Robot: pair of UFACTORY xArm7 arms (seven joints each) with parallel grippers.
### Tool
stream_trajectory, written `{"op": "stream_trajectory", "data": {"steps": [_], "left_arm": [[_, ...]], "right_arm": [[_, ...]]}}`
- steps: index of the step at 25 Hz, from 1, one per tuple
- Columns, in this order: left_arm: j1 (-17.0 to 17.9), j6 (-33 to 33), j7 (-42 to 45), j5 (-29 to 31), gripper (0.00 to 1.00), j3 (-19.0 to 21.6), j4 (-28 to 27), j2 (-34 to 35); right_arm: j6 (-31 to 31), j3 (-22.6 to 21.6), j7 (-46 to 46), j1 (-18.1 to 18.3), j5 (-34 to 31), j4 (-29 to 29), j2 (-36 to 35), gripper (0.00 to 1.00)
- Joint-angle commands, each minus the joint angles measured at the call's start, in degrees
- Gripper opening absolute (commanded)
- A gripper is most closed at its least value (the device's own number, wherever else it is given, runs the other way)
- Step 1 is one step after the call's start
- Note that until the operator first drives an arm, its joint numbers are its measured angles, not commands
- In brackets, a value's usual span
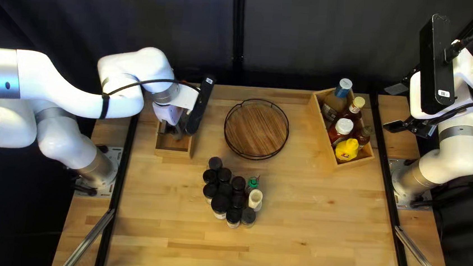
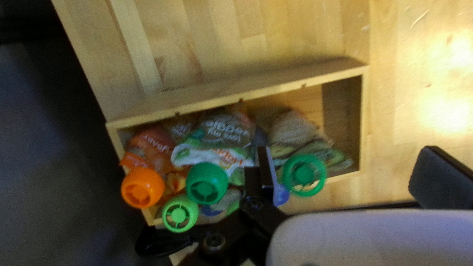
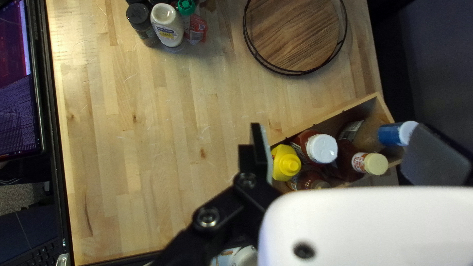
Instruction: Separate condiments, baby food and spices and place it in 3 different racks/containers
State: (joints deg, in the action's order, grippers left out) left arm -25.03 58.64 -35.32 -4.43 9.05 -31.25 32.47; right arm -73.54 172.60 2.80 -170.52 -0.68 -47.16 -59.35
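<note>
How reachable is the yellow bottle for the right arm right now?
Probably yes: the right gripper is open and nothing covers the yellow bottle from above, though the white-capped bottle and the wooden box wall close beside it may leave little room.

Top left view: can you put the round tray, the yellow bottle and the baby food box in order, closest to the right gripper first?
1. Yellow squeeze bottle, in the wooden box at the right.
2. Round wooden tray, in the middle.
3. Baby food box, over at the left.
</note>
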Motion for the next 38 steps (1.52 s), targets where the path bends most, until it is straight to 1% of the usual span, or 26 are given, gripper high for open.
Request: {"op": "stream_trajectory", "data": {"steps": [1, 5, 8, 15, 20, 28, 33, 38], "left_arm": [[3.1, 1.5, -0.9, -4.4, 1.0, 0.5, -5.9, -5.5], [5.9, 1.8, -2.7, -9.7, 1.0, 0.9, -12.5, -12.2], [7.1, 1.4, -3.8, -11.8, 1.0, 1.4, -15.8, -15.8], [9.3, 0.0, -8.9, -14.5, 1.0, 2.8, -24.3, -26.2], [10.6, -2.0, -11.3, -14.5, 1.0, 4.2, -30.5, -33.7], [12.0, -7.0, -14.9, -13.4, 1.0, 5.5, -35.1, -42.5], [12.6, -8.8, -15.5, -12.4, 1.0, 5.7, -35.3, -44.8], [13.5, -10.0, -14.8, -10.7, 1.0, 5.7, -34.7, -45.6]], "right_arm": [[0.0, 0.0, 0.0, 0.0, 0.0, 0.0, 0.0, 1.0], [0.0, 0.0, 0.0, 0.0, 0.0, 0.0, 0.0, 1.0], [0.0, 0.0, 0.0, 0.0, 0.0, 0.0, 0.0, 1.0], [0.0, 0.0, 0.0, 0.0, 0.0, 0.0, 0.0, 1.0], [0.0, 0.0, 0.0, 0.0, 0.0, 0.0, 0.0, 1.0], [0.0, 0.0, 0.0, 0.0, 0.0, 0.0, 0.0, 1.0], [0.0, 0.0, 0.0, 0.0, 0.0, 0.0, 0.0, 1.0], [0.0, 0.0, 0.0, 0.0, 0.0, 0.0, 0.0, 1.0]]}}
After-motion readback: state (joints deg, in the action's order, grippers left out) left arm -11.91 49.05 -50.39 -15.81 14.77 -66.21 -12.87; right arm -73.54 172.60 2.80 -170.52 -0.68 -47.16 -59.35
